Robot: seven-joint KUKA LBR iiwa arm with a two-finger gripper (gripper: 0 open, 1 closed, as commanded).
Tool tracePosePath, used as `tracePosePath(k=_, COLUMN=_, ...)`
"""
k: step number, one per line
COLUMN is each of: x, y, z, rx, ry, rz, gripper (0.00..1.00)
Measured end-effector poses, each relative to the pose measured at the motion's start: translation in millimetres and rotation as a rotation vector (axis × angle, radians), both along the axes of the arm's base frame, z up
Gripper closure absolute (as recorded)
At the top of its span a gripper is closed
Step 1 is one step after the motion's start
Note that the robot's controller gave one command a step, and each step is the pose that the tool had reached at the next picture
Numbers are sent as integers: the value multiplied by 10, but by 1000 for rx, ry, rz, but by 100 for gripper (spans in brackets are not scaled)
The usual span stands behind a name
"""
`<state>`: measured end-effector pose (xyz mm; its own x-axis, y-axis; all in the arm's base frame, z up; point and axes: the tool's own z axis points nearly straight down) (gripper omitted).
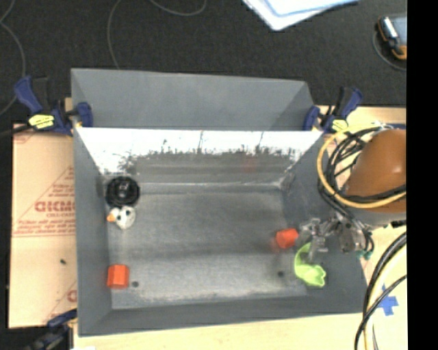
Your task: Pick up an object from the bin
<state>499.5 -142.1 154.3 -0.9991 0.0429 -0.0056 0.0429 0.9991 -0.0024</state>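
Where the arm (pixel 348 236) ends, an orange block (pixel 286 238) lies just beside.

Left side of the bin (pixel 89 205), toward the back wall: black round object (pixel 122 191), disc-like, with paler ring markings on top. Just in front of it, nearly touching: small white object (pixel 124 217) with a yellow-orange spot on its left side; kind unclear. Front-left corner: squat orange block (pixel 118 276), alone, well apart from the other two. Tiny dark speck just beside it on the right. Outside the bin, on dark floor: white and light-blue sheets (pixel 294 9) at the top edge; thin pale cord (pixel 19 48) looping at top left; dark rounded item (pixel 390 31) with a shiny part at top right, unidentified.
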Motion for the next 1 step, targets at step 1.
tracePosePath(k=1, x=243, y=-217, z=528, rx=-2, ry=-11, rz=-21, gripper=100)
